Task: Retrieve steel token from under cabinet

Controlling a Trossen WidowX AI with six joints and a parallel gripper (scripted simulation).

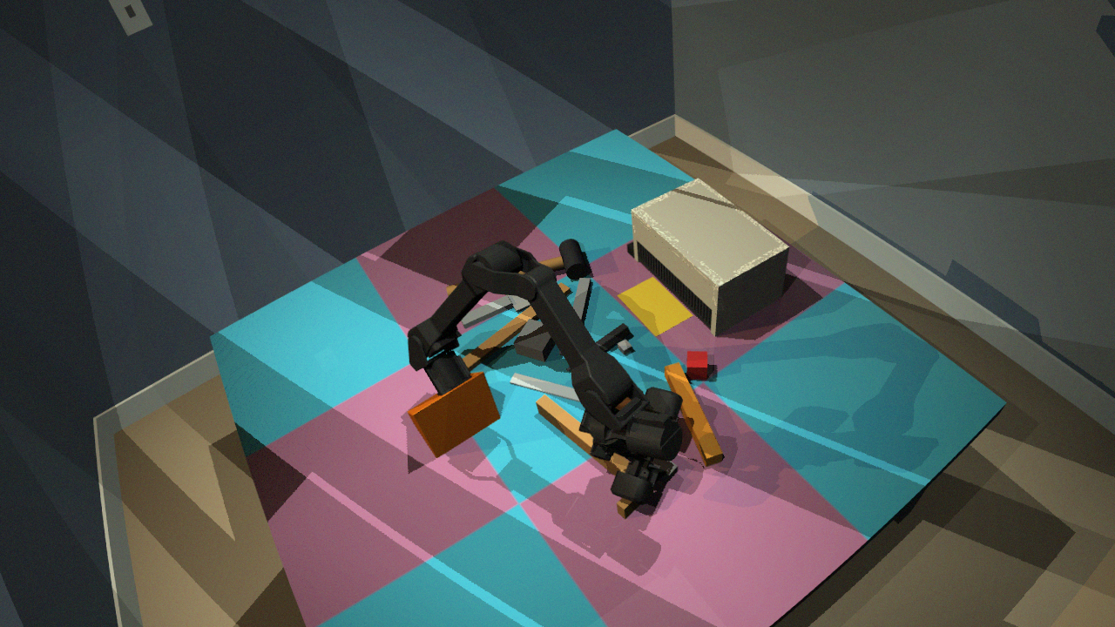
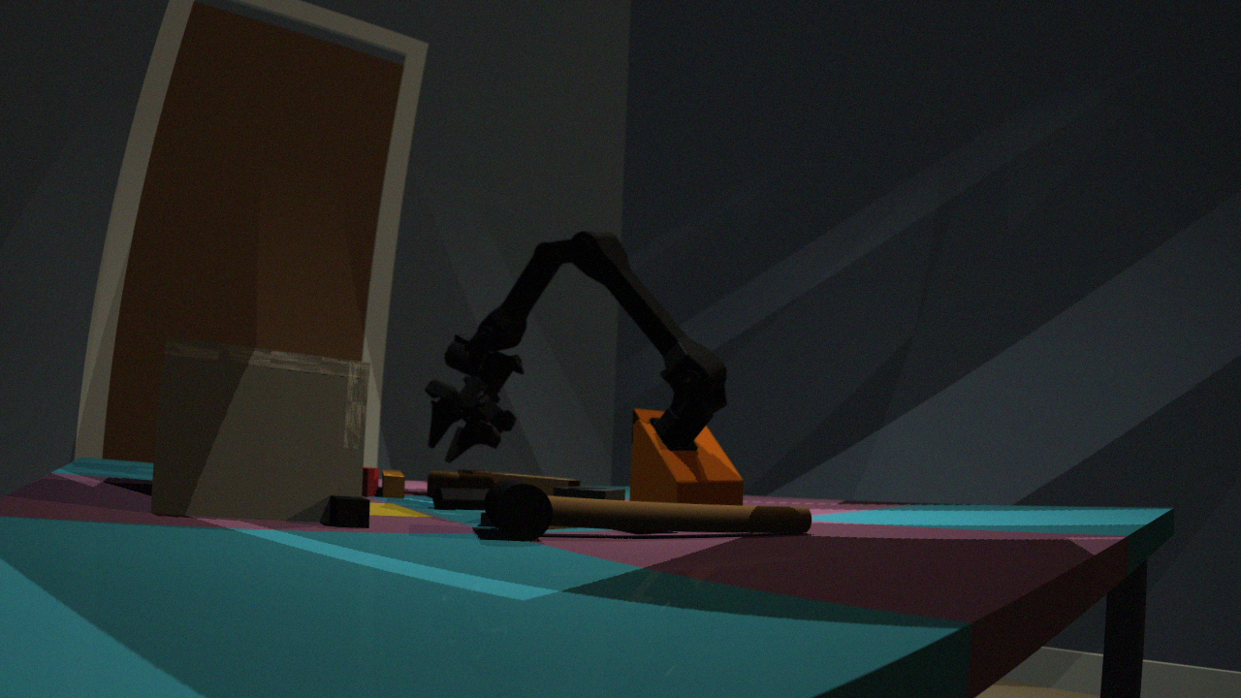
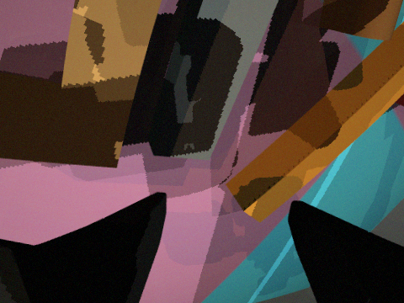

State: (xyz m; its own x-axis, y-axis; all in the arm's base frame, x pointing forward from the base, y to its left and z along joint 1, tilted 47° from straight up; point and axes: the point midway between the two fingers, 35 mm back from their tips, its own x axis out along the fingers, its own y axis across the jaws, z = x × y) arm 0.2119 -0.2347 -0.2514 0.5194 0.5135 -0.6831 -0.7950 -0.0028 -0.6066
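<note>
Above the worktop (image 1: pixel 787 537) (image 2: pixel 347 598), at its near side in the top view, we have our jaws (image 2: pixel 440 453) pointing down, parted and with nothing between them. In the wrist view, an orange bar (image 1: pixel 693 413) (image 3: pixel 295 139) lies slantwise beyond the gap, and a tan bar (image 3: pixel 111 38) and a grey bar (image 3: pixel 248 38) lie farther to the left.

Across the worktop stands the cabinet (image 1: pixel 709 233) (image 2: pixel 260 433), its vent slots facing the yellow patch (image 1: pixel 656 306) (image 2: pixel 397 510) in front. We cannot make out the token in any view, so we cannot tell exactly where it is; we see none on the visible part of the patch. A red cube (image 1: pixel 697 364) (image 2: pixel 370 481) sits beside the orange bar's far end. The mallet (image 1: pixel 575 259) (image 2: pixel 519 511) lies on its side, apart from the cabinet, and our arm rises from an orange base (image 1: pixel 456 417) (image 2: pixel 719 486).
</note>
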